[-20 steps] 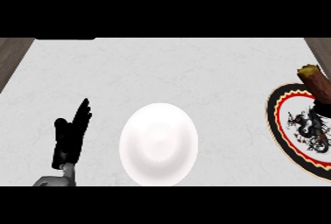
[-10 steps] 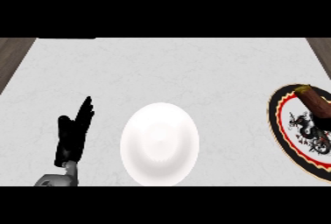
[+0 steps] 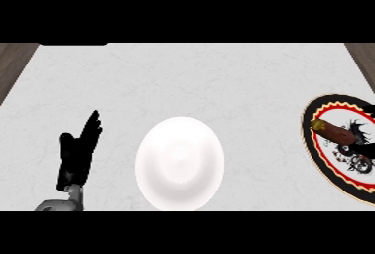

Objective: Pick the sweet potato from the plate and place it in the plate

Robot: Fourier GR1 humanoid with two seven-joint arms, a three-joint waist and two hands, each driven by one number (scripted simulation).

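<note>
A brown sweet potato [image 3: 332,130] lies on a patterned plate [image 3: 319,155] with a black rim, red-and-yellow border and dark drawing, at the right edge of the head view. A plain white plate [image 3: 179,163] sits at the middle front of the counter with nothing on it. My left hand [image 3: 78,154] shows at the lower left, left of the white plate and apart from it, fingers straight and pointing up, holding nothing. Black fingers of my right hand show at the right edge, by the sweet potato.
The pale marbled counter top [image 3: 190,79] stretches behind both plates. Wooden strips [image 3: 15,59] border it at the far left and far right corners.
The sweet potato has shifted from the patterned plate's far rim down toward its middle. The left hand and the white plate have stayed in place.
</note>
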